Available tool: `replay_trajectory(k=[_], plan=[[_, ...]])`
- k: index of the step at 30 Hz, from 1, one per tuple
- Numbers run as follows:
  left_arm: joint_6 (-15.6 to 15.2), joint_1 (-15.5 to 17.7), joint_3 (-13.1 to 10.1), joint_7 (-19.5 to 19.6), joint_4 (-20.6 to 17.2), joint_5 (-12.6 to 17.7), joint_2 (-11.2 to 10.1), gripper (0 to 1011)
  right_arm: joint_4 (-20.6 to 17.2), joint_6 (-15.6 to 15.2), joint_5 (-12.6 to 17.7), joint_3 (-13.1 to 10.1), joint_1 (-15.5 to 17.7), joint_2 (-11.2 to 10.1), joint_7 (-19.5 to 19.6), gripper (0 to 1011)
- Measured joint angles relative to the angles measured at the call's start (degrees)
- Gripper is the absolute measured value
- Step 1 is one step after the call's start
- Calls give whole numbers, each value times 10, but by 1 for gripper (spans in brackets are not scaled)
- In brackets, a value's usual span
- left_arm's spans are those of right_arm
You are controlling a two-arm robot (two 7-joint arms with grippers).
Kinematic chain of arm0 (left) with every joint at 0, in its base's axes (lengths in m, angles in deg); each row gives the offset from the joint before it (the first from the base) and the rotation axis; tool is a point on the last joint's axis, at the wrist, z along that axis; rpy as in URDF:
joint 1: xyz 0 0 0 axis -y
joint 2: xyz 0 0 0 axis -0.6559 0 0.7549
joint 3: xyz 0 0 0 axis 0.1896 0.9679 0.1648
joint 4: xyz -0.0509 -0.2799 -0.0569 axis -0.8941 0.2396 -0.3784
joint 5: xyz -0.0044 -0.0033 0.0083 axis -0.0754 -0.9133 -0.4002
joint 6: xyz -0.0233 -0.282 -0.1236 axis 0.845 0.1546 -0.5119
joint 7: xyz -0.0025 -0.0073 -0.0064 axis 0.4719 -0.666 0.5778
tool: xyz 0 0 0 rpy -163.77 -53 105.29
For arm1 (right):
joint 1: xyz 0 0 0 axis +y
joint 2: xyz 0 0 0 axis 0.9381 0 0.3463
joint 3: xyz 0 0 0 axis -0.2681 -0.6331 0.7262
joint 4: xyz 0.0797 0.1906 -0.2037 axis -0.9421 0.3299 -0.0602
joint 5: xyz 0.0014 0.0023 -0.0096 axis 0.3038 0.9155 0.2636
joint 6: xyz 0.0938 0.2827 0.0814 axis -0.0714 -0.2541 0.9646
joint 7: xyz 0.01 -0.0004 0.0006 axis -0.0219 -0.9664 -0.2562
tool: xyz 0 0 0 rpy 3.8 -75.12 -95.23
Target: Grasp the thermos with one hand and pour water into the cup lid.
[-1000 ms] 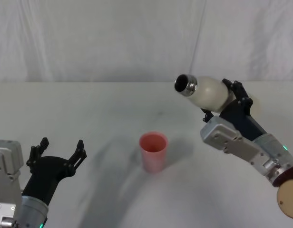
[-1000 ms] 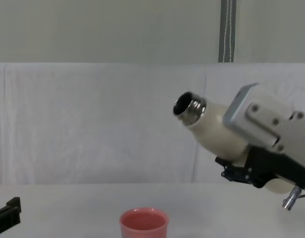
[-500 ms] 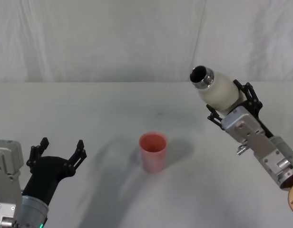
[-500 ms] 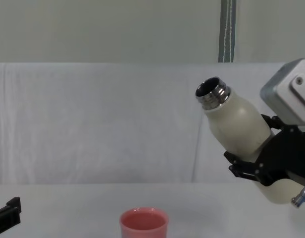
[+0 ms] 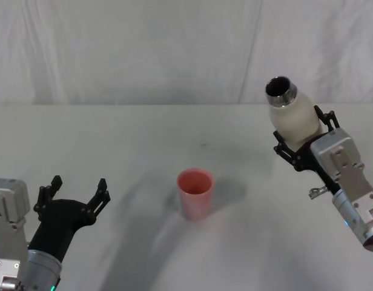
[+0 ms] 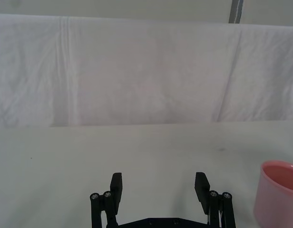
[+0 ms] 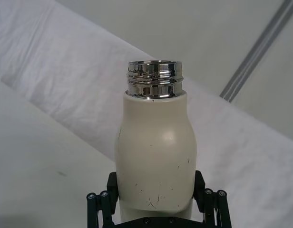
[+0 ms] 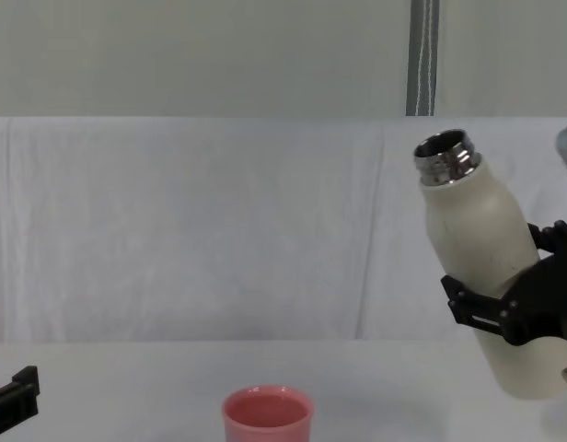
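**Thermos swinging back upright, away from the cup**

A second ago I had the thermos point(image 5: 292, 115) tipped hard toward the cup lid point(image 5: 195, 194), its neck pointing somewhat up and to the left. Now it is nearly upright, leaning only slightly left, and it has moved off to the right, well apart from the cup and clear of the table point(image 5: 138, 145). I read that as the pour being over and the arm returning the bottle; whether any water reached the cup I cannot tell.

My right gripper point(image 5: 303, 140) is clamped round the lower body of the thermos, fingers on both sides. The cup stands at centre, where it was.

The left gripper point(image 5: 74, 195) rests low at the near left, jaws spread wide, holding nothing, and has not moved.

Next I would expect to set the thermos down upright.
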State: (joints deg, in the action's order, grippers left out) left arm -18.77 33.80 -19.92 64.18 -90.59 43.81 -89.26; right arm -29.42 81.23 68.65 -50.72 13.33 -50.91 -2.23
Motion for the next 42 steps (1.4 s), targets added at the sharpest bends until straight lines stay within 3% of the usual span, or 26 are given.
replay_trajectory(k=[17,23,29,42], plan=[[0,0,0,0,0,0,0,1001,2,3,50,-25,16,14,-12,950],[0,0,0,0,0,0,0,1001,6,3,81,-34,18,21,-22,950],[0,0,0,0,0,0,0,1001,13,0,135,-51,19,34,-38,950],[0,0,0,0,0,0,0,1001,21,-12,183,-65,15,37,-50,950]])
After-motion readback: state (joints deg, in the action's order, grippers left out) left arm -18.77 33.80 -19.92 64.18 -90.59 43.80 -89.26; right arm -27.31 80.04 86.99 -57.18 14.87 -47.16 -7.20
